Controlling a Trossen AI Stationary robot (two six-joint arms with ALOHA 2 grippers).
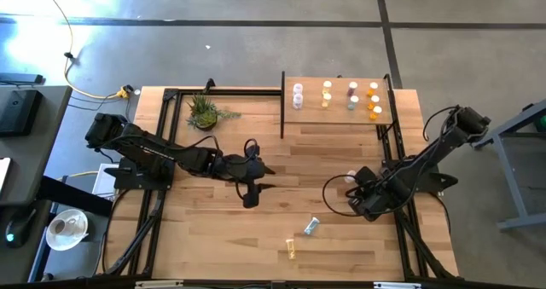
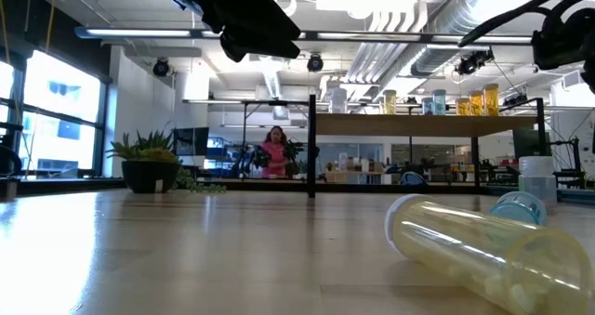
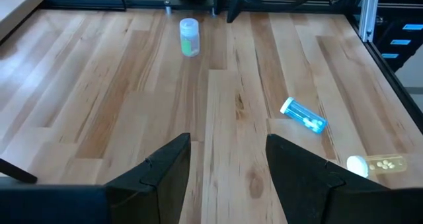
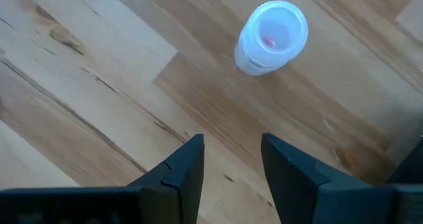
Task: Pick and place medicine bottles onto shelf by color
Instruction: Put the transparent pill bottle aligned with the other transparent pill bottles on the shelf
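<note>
Though capped — upright bottle (image 4: 271, 37) below claw (image 4: 231, 164).

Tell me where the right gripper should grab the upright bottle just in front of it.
Grip the upright bottle around its round body just under the white cap, coming straight down from above. It stands cap-up on the table with bare wood all around, and the right gripper is open beside it, so the fingers can straddle it once shifted over.

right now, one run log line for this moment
left gripper open, empty, mid-table | right gripper open above upright clear bottle | shelf holds bottles | blue bottle and yellow bottle lie on tabletop
</note>
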